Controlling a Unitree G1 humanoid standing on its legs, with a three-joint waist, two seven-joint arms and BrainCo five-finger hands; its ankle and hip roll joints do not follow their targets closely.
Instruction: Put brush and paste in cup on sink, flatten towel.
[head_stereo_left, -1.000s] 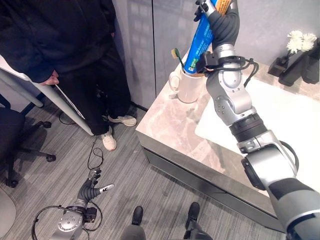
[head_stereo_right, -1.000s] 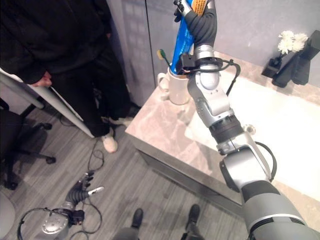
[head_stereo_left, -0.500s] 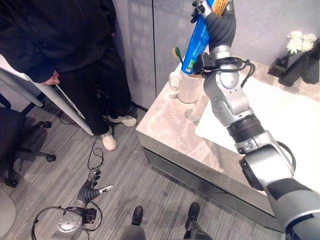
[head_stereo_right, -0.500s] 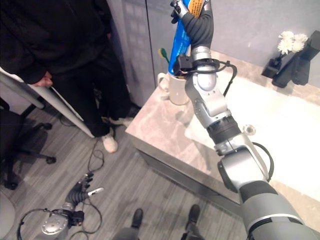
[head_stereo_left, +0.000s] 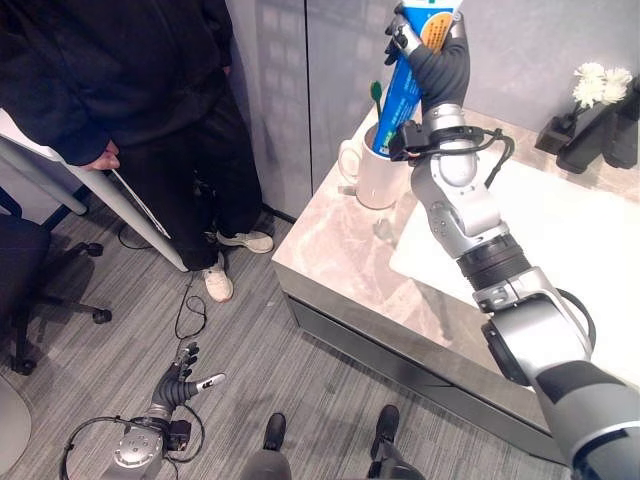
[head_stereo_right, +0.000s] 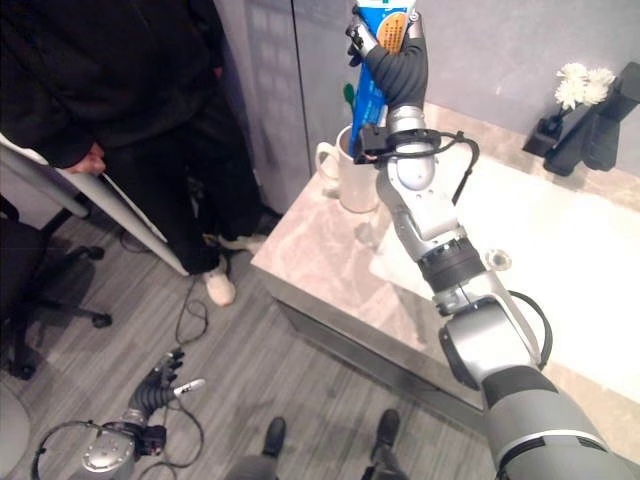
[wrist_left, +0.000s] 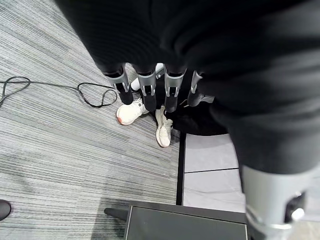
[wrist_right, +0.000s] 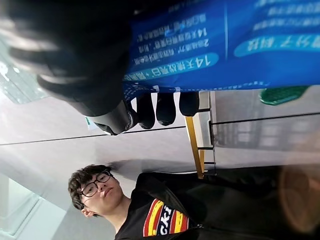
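A blue toothpaste tube (head_stereo_left: 405, 85) stands tilted with its lower end inside the white mug (head_stereo_left: 378, 172) at the counter's far left corner. My right hand (head_stereo_left: 432, 62) is shut on the tube's upper part; its fingers (wrist_right: 157, 107) curl round the blue tube (wrist_right: 225, 50). A green-headed toothbrush (head_stereo_left: 376, 93) sticks up out of the mug (head_stereo_right: 352, 178) beside the tube. My left hand (head_stereo_left: 180, 381) hangs low over the floor with its fingers (wrist_left: 145, 82) straight and nothing in it.
A marble counter (head_stereo_left: 350, 255) holds a white basin (head_stereo_left: 580, 250). A dark tap (head_stereo_left: 590, 130) and white flowers (head_stereo_left: 595, 82) stand at the back right. A person in black (head_stereo_left: 120, 90) stands left of the counter, next to a white table edge (head_stereo_left: 90, 190) and an office chair (head_stereo_left: 30, 270).
My right hand has shifted slightly right and lowered the tube further into the mug. The toothbrush now stands more upright. The left hand stays low.
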